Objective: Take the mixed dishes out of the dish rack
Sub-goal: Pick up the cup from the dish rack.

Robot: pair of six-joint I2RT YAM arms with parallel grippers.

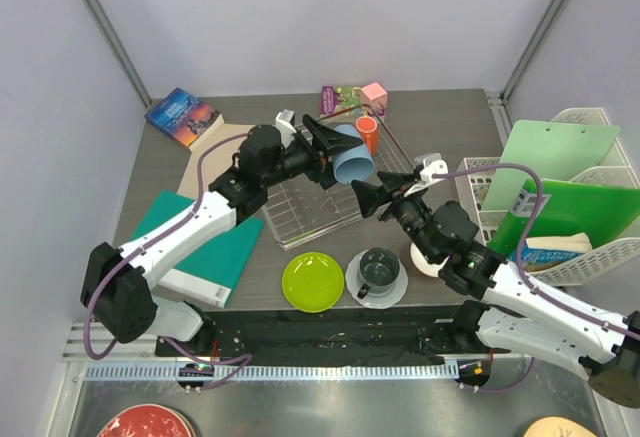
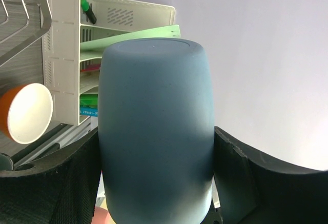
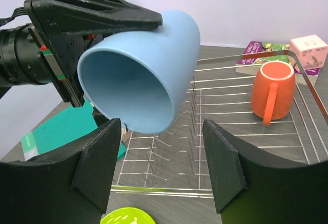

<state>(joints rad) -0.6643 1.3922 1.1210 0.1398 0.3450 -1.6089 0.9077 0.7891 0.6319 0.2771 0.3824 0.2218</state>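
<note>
My left gripper [image 1: 342, 157] is shut on the light blue cup [image 1: 352, 167] and holds it on its side above the wire dish rack [image 1: 300, 215], mouth toward the right arm. The cup fills the left wrist view [image 2: 154, 131] between the pads. My right gripper [image 1: 372, 195] is open and empty, just right of the cup's mouth [image 3: 128, 88], apart from it. The orange mug [image 3: 271, 90] stands in the rack's far corner. On the table in front of the rack lie the lime-green plate [image 1: 313, 281] and the dark grey mug [image 1: 378, 269] on the pale plate [image 1: 396, 295]. An orange-outside bowl [image 2: 25, 112] shows partly.
White lattice baskets [image 1: 478, 185] with green folders [image 1: 555, 157] stand at the right. A teal book [image 1: 215, 252] lies under the left arm, a blue book [image 1: 182, 115] at the back left, a purple book [image 1: 340, 97] and a pink cube [image 1: 374, 94] behind the rack. A red plate [image 1: 140, 423] and a peach plate [image 1: 560, 427] lie below the table edge.
</note>
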